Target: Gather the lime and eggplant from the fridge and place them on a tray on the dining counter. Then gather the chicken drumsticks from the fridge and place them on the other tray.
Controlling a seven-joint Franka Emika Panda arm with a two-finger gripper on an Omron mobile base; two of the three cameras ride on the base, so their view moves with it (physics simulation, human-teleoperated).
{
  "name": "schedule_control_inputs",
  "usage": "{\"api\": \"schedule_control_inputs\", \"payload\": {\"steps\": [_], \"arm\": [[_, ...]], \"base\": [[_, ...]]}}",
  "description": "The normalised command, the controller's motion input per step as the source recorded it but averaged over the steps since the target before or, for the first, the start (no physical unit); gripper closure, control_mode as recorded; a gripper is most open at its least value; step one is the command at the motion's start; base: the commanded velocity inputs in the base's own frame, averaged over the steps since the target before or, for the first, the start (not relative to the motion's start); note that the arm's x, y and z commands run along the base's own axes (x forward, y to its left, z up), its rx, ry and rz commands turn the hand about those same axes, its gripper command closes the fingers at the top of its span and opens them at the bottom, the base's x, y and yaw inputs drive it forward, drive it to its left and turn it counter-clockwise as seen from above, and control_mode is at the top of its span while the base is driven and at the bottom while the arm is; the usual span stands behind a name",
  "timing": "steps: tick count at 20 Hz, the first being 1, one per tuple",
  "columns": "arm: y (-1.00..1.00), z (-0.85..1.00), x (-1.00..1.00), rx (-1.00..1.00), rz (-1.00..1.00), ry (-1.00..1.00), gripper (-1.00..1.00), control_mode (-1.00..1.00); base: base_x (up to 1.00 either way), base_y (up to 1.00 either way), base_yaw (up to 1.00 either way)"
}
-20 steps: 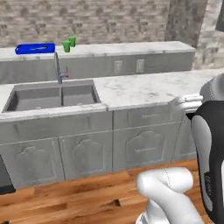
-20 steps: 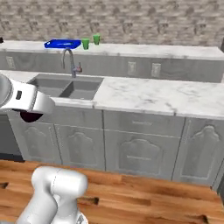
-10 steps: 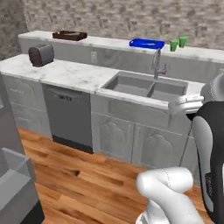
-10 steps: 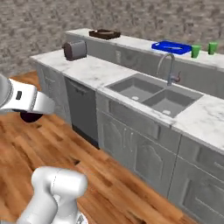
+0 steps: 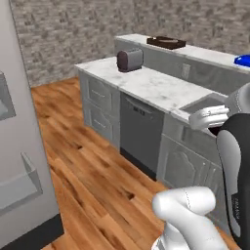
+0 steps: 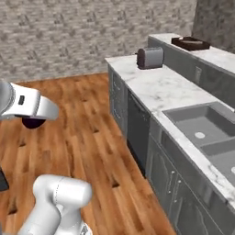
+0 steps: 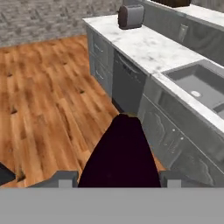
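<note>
Holding the eggplant [image 7: 119, 155] between its two fingertips, the end effector [image 7: 118, 177] sits at the bottom centre of the hand view. That dark purple eggplant has its long axis running up the frame, its narrower end pointing away from the camera toward the cabinets. Judging by this, the eggplant is mid-carry and not yet on a tray; the lime and drumsticks cannot be accounted for. Farther off, the marble tabletop [image 7: 144, 46] runs from the top centre down toward the right edge, with a sink [image 7: 199, 85] and a toaster [image 7: 131, 15] at the top.
</note>
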Motion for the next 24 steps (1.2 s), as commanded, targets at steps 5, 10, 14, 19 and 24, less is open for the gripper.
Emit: {"api": "schedule_control_inputs", "payload": {"steps": [5,10,14,19,24], "arm": [[0.0,0.0,0.0,0.0,0.0,0.0,1.0,1.0],[0.0,0.0,0.0,0.0,0.0,0.0,1.0,1.0],[0.0,0.0,0.0,0.0,0.0,0.0,1.0,1.0],[0.0,0.0,0.0,0.0,0.0,0.0,1.0,1.0],[0.0,0.0,0.0,0.0,0.0,0.0,1.0,1.0]], "base": [[0.81,-0.62,0.55],[0.89,-0.5,0.55],[1.0,0.0,0.44],[1.0,-0.02,0.41],[1.0,-0.29,0.25]]}}
